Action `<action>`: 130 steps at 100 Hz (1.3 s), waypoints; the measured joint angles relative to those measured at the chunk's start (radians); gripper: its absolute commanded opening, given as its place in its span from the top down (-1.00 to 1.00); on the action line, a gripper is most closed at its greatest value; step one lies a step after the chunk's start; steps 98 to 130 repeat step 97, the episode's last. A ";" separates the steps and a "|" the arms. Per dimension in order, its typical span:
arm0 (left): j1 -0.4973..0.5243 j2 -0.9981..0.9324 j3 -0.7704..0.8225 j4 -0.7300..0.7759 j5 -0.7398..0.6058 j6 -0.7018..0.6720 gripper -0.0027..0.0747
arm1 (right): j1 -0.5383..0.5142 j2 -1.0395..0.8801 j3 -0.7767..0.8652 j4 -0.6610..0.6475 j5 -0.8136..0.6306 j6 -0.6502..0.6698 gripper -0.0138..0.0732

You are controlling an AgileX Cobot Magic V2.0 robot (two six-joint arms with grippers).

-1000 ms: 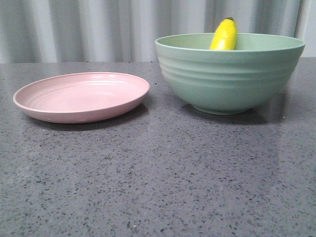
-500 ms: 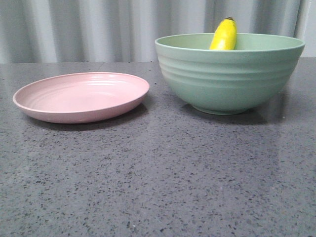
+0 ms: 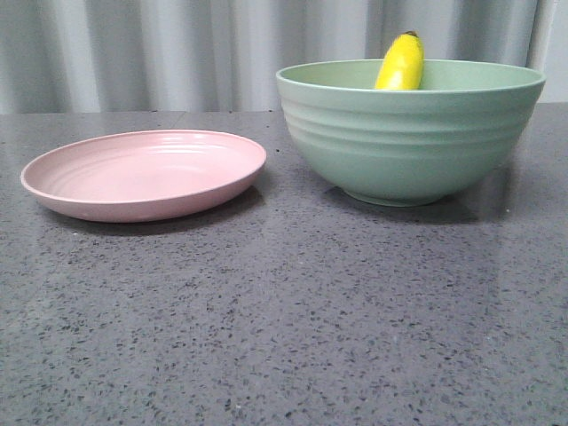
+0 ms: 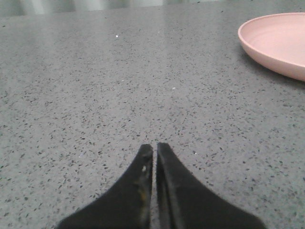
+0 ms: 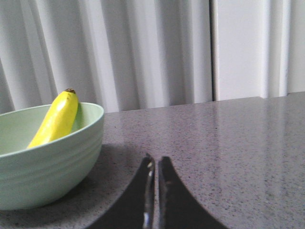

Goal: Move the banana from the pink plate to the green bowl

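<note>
Banana [image 3: 400,62] is sitting inside the green bowl [image 3: 410,133], leaning steeply against the far wall w/ its dark tip poking above the rim, so the transfer is looking done. Pink plate [image 3: 142,173] is lying empty just beside the bowl on the speckled grey surface [image 3: 284,328].

Risk from here, as a guess: banana is propped nearly upright, not lying flat, so any bump to the bowl could make it slide down or tip out over the rim. Right gripper [image 5: 155,162] is resting low, near the bowl's side, so a careless sweep on retreat could nudge it.

Left gripper [image 4: 154,149] is sitting over bare surface, plate off to one side. Both pairs of jaws are pressed together, only a hairline slit showing, gripping nothing.
</note>
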 measured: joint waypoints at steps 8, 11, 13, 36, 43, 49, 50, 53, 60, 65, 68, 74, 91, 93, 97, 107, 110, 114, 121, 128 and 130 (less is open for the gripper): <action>0.000 0.000 0.000 0.000 0.000 0.000 0.98 | -0.005 0.000 0.000 -0.021 0.051 0.006 0.86; 0.000 0.000 0.000 0.000 0.000 0.000 0.98 | -0.005 0.000 0.000 -0.032 0.077 0.008 0.86; 0.000 0.000 0.000 0.000 0.000 0.000 0.98 | -0.005 0.000 0.000 -0.032 0.088 0.008 0.87; 0.000 0.000 0.000 0.000 0.000 0.000 0.98 | -0.005 0.000 0.000 -0.079 0.287 0.008 0.86; 0.000 0.000 0.000 0.000 0.000 0.000 0.98 | -0.005 0.000 0.000 -0.084 0.342 0.008 0.86; 0.000 0.000 0.000 0.000 0.000 0.000 0.98 | -0.005 0.000 0.000 -0.086 0.351 0.008 0.86; 0.000 0.000 0.000 0.000 0.000 0.000 0.98 | -0.005 0.000 0.000 -0.085 0.352 0.008 0.86; 0.000 0.000 0.000 0.000 0.000 0.000 0.98 | -0.005 0.000 0.000 -0.085 0.352 0.009 0.86; 0.000 0.000 0.000 0.000 0.000 0.000 0.98 | -0.005 0.000 0.000 -0.085 0.353 0.009 0.86; 0.000 0.000 0.000 0.000 0.000 0.000 0.98 | -0.005 0.000 0.000 -0.085 0.353 0.009 0.86; 0.000 0.000 0.000 0.000 0.000 0.000 0.98 | -0.005 0.000 0.000 -0.085 0.353 0.009 0.86; 0.000 0.000 0.000 0.000 0.000 0.000 0.98 | -0.005 0.000 0.000 -0.085 0.353 0.009 0.86; 0.000 0.000 0.000 0.000 0.000 0.000 0.98 | -0.005 0.000 0.000 -0.085 0.353 0.009 0.86; 0.000 0.000 0.000 0.000 0.000 0.000 0.98 | -0.005 0.000 0.000 -0.085 0.353 0.009 0.86; 0.000 0.000 0.000 0.000 0.000 0.000 0.98 | -0.005 0.000 0.000 -0.085 0.353 0.009 0.86; 0.000 0.000 0.000 0.000 0.000 0.000 0.98 | -0.005 0.000 0.000 -0.085 0.353 0.009 0.86; 0.000 0.000 0.000 0.000 0.000 0.000 0.98 | -0.005 0.000 0.000 -0.085 0.353 0.009 0.86; 0.000 0.000 0.000 0.000 0.000 0.000 0.98 | -0.005 0.000 0.000 -0.085 0.353 0.009 0.86; 0.000 0.000 0.000 0.000 0.000 0.000 0.98 | -0.005 0.000 0.000 -0.085 0.353 0.009 0.86; 0.000 0.000 0.000 0.000 0.000 0.000 0.98 | -0.005 0.000 0.000 -0.085 0.353 0.009 0.86; 0.000 0.000 0.000 0.000 0.000 0.000 0.98 | -0.005 0.000 0.000 -0.085 0.353 0.009 0.86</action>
